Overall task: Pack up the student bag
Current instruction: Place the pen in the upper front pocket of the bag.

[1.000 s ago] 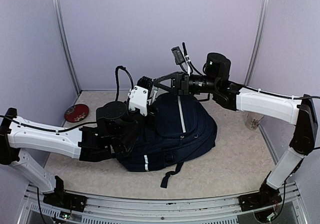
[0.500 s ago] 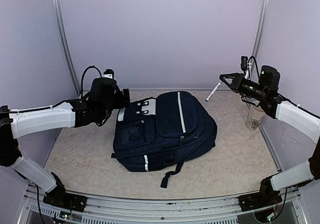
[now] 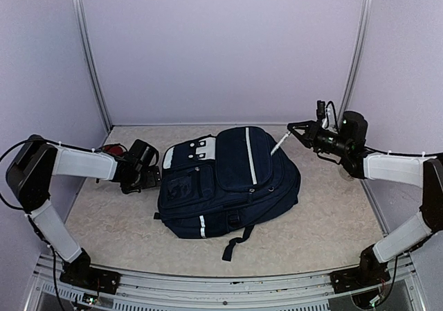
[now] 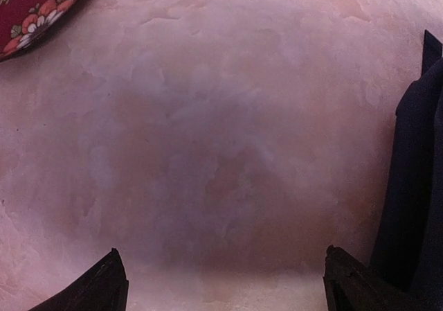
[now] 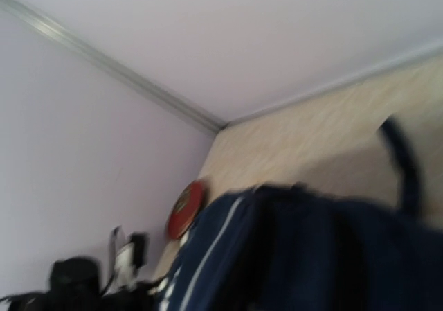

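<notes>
Desk [image 3: 325, 214] level: your left gripper [image 4: 225, 287] drops beside bag [image 3: 228, 179], wide open, empty; right gripper [image 3: 293, 130], pinching pen [image 3: 277, 145], swings back toward bag.

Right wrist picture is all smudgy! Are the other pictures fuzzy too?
Right wrist view: smeared all over, the dark navy fabric backpack only a soft blob. Left wrist view: clearer, a dim shadow on the pale table between the black fingers. Top external view: sharp, evenly lit; the thin white pen in the right fingers shows.
</notes>
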`<state>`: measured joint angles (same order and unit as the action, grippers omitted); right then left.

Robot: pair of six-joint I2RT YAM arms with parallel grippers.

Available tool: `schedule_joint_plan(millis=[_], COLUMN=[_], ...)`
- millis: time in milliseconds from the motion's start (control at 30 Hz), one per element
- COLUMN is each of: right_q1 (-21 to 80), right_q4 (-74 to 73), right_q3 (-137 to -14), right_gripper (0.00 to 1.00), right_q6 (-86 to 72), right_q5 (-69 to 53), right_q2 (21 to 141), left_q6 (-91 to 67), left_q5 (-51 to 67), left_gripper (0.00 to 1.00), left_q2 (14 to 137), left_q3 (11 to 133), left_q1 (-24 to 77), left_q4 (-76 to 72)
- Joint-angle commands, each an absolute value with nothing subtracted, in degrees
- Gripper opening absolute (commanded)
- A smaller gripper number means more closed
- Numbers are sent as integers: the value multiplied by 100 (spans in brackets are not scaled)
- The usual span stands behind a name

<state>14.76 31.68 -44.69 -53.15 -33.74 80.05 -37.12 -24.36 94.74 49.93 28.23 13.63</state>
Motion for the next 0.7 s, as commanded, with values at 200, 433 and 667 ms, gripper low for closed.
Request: schedule_joint_plan(millis=[200, 433, 667], right_q1=[2488, 2958, 2901], right_q4=[4163, 3764, 1977], right_q3=[-4985, -5532, -5643], right_gripper=[0, 0, 17], right_q6=[-5944, -5874, -4789], right_q5=[-3822, -4213, -3590], right_q2=[9101, 9768, 9488], left_q6=[-3745, -3675, -3452], left_q5=[-1890, -1880, -2087], left_gripper=[95, 95, 95], left_q2=[9862, 9842, 9497], left_q3=[5111, 5141, 5115], left_q1=[2913, 2950, 2962], left_q4=[971, 949, 929])
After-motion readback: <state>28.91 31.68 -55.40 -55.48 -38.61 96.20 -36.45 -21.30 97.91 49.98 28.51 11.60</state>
